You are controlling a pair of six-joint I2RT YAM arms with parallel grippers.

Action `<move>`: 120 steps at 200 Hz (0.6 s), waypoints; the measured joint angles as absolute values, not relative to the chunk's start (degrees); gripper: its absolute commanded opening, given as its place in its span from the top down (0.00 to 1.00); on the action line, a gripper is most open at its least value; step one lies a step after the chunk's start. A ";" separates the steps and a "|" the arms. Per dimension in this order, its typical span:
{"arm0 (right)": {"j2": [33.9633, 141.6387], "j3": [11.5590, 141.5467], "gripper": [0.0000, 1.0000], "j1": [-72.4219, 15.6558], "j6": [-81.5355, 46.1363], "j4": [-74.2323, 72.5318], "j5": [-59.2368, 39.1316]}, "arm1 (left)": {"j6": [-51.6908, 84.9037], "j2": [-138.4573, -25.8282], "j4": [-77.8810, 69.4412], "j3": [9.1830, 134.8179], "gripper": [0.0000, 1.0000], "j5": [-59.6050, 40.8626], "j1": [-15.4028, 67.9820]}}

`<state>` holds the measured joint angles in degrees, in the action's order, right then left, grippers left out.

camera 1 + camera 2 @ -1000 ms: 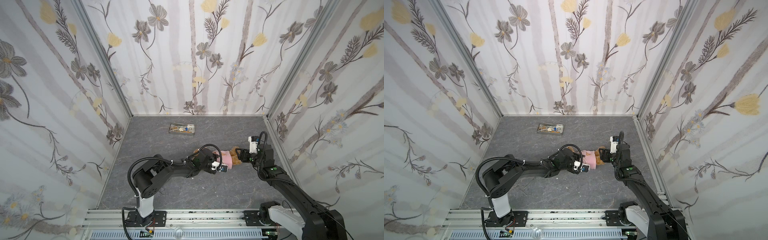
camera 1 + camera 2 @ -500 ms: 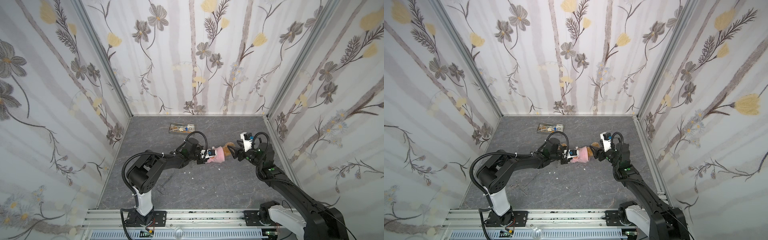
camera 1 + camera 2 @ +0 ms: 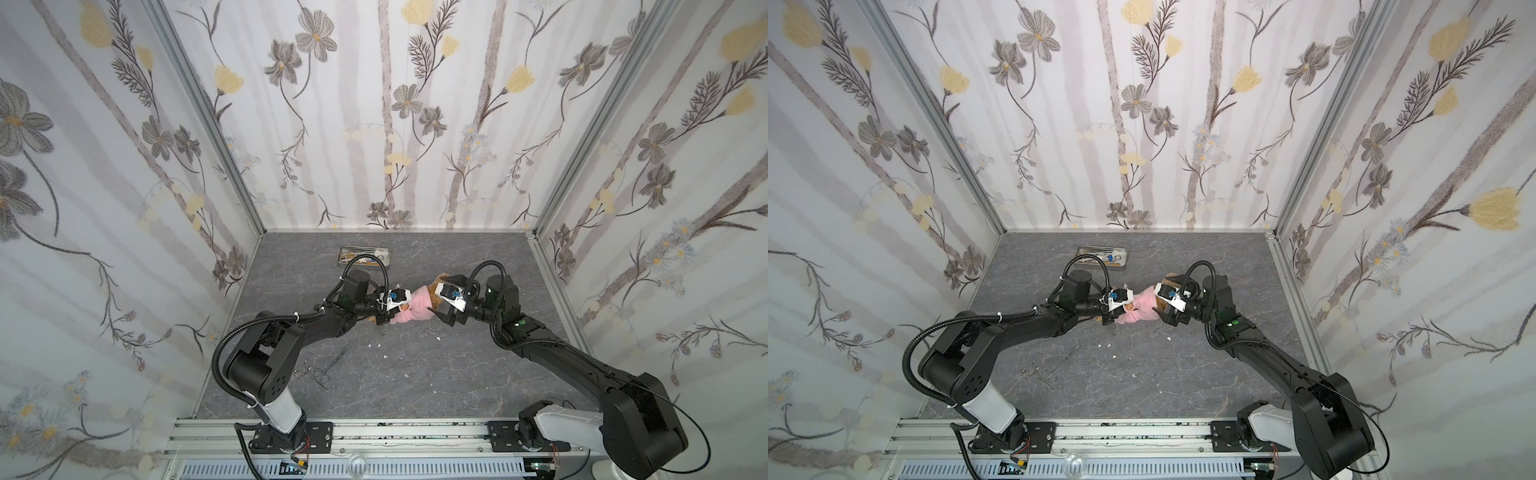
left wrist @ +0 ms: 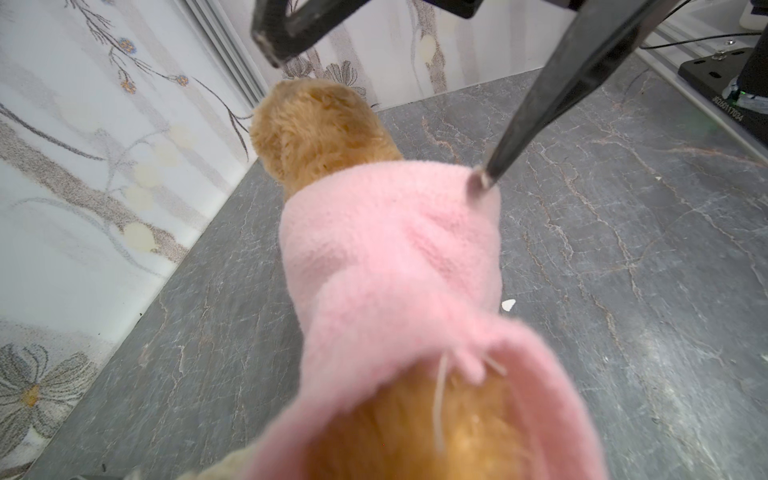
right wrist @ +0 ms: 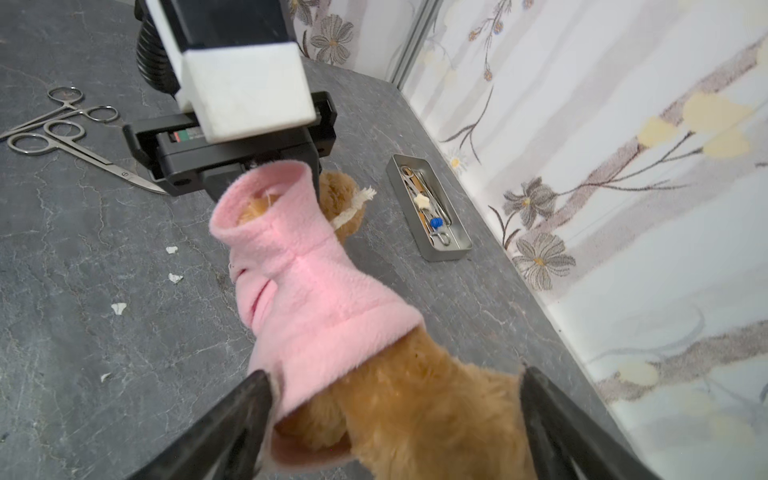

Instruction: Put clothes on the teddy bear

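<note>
Flowery walls stand round a grey stone-look table point(image 3: 374, 395). Near the middle of it, a little to the right, the teddy bear point(image 5: 415, 415) hangs between the two arms and looks lifted off the table.

On the left, the left gripper point(image 3: 390, 316) is pinched narrow on one end of the bear. Its tips are hidden by cloth, so I cannot tell if they bite fur or shirt. I think this grip is what holds the bear up so the other arm can work on it.

On the right, the right gripper point(image 5: 392, 376) is spread wide, with one finger on each side of the bear's furry end. It squeezes nothing. One fingertip point(image 4: 482, 183) touches the edge of the pink shirt point(image 5: 299, 282). I think it is there to tug the shirt along the body.

Golden-brown curly fur covers the bear. Its pink shirt sits round its middle like a soft tube, wide at the right end and tight at the left. Fur pokes out of both ends. No face shows, so I cannot tell which end is the head.

A metal tray point(image 5: 451, 252) sits far back. Scissors point(image 5: 62, 137) lie near the left arm. Small white bits point(image 5: 172, 249) dot the table.
</note>
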<state>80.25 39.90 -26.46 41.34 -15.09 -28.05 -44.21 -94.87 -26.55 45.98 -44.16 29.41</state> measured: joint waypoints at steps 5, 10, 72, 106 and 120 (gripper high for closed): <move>80.66 40.56 0.07 -26.94 42.61 -14.46 -27.90 | -44.31 -94.65 -26.55 45.82 0.82 -44.16 29.36; 81.14 41.23 0.07 -27.42 43.88 -13.65 -27.88 | -44.45 -94.48 -26.52 45.71 0.82 -44.16 29.30; 86.74 44.14 0.13 -28.34 49.47 -9.15 -29.95 | -46.24 -90.76 -25.78 44.31 0.81 -44.86 29.41; 88.79 44.64 0.18 -28.32 49.58 -10.00 -32.05 | -48.31 -87.92 -24.53 43.20 0.80 -44.29 30.37; 89.25 44.77 0.24 -28.32 49.58 -10.48 -33.23 | -49.19 -87.15 -24.14 43.03 0.80 -43.90 30.59</move>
